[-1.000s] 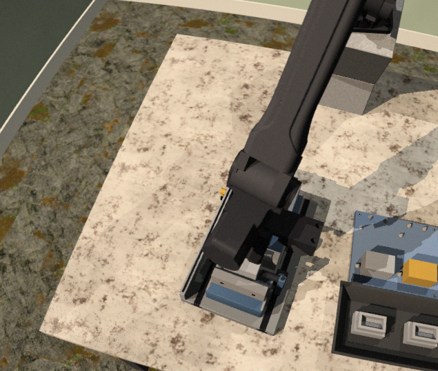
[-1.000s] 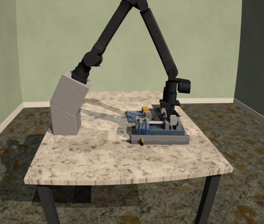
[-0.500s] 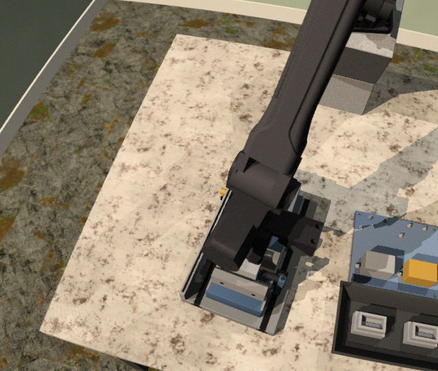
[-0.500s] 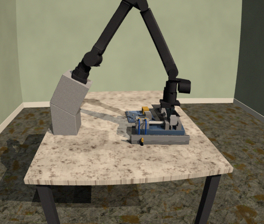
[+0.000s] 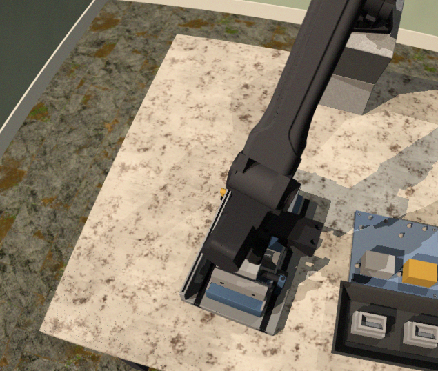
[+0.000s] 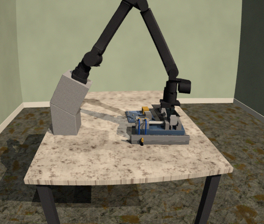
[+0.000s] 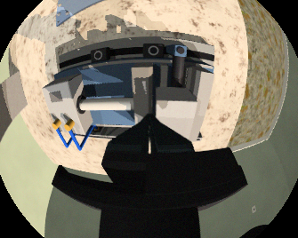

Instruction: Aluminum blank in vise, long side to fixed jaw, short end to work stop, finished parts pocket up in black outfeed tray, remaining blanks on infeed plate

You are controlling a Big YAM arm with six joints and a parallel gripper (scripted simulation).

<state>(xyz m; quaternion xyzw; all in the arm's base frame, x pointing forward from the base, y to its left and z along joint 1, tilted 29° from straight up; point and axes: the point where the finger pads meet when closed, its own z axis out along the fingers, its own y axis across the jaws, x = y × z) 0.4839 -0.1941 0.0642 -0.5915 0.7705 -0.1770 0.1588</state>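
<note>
My gripper (image 7: 149, 118) (image 6: 170, 114) is shut and empty, tips low beside the gray blank (image 7: 176, 116) (image 5: 250, 269) (image 6: 173, 120) in the vise. The blank lies between the movable jaw (image 7: 142, 89) and the fixed jaw (image 7: 205, 99) (image 5: 239, 283), close to the fixed jaw, and rises above the jaws. The work stop (image 7: 179, 71) (image 5: 269, 276) is at its short end; contact and the low bars are hidden. Another gray blank (image 5: 378, 263) and a brass blank (image 5: 420, 272) sit on the infeed plate (image 5: 383, 239). Two finished parts (image 5: 370, 323) (image 5: 421, 334) lie pocket up in the black tray (image 5: 399, 296).
The hosed end block (image 7: 67, 99) (image 6: 141, 123) stands at the vise's other end, joined to the movable jaw by a pale rod (image 7: 107, 104) (image 6: 156, 122). The vise base rim (image 6: 161, 139) surrounds it. The plate's short pins stand mostly toward its far end. The tray adjoins the plate.
</note>
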